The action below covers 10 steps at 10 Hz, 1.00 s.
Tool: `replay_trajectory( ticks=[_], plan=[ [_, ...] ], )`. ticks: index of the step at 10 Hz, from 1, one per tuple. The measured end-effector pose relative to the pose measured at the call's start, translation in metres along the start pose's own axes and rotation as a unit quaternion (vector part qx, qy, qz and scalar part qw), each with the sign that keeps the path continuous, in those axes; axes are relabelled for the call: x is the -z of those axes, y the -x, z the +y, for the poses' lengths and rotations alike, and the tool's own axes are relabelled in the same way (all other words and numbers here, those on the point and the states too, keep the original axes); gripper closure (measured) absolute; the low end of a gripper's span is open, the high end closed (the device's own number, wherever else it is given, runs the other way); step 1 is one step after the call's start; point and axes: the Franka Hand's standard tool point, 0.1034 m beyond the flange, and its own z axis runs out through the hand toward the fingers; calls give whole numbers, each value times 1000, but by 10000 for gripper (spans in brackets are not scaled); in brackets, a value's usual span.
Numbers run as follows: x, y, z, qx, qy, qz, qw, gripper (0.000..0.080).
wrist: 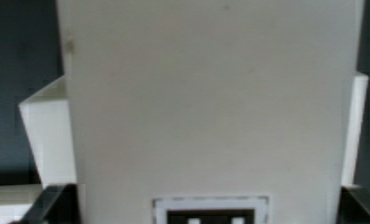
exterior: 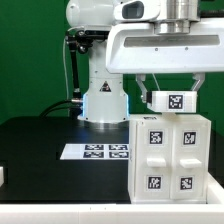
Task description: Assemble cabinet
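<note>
The end effector (exterior: 171, 92) pinches a small white block (exterior: 176, 101) by its two long sides, right at the top of the cabinet (exterior: 170, 158). Whether the block touches the cabinet or hangs just clear cannot be told. The cabinet stands at the table's (exterior: 40, 150) front edge, toward the corner on the exterior view's right. The marker board (exterior: 98, 151) lies apart from it, nearer the table's middle. In the wrist view a white surface (wrist: 200, 90) fills the frame, so the seat below is hidden there.

The step appears to be screwing the block into the cabinet's top. Doing it well calls for keeping the block level, turning it about its upright axis, and releasing only once the turn is done. A tilted entry could jam the block or shove the cabinet toward the edge.
</note>
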Motion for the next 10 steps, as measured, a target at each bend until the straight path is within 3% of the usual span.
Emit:
replay_trajectory(
  ticks=[3,6,8,9,10],
  plan=[
    [0,0,0,-8,0,0,1000,249],
    [0,0,1,-123,-2,-1,992,248],
    [-1,0,3,-290,-12,2,957,248],
    [-1,-2,2,-359,-32,2,933,248],
    [-1,-3,1,-380,-34,1,924,248]
  ],
)
